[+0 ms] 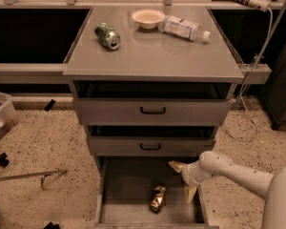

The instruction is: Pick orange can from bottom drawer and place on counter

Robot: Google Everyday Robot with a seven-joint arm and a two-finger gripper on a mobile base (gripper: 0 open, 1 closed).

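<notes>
The orange can (157, 198) lies on its side on the grey floor of the open bottom drawer (124, 185), near the middle front. My gripper (183, 179) hangs over the right part of that drawer, above and to the right of the can, apart from it. Its two pale fingers (190, 193) are spread wide and hold nothing. The white arm comes in from the lower right. The counter (152, 51) is the flat grey top above the drawers.
On the counter lie a green can (107, 36), a white bowl (148, 18) and a plastic bottle (183, 28). Two shallower drawers with black handles (152, 110) sit above the bottom one. A clear bin (0, 118) and tools lie on the speckled floor at left.
</notes>
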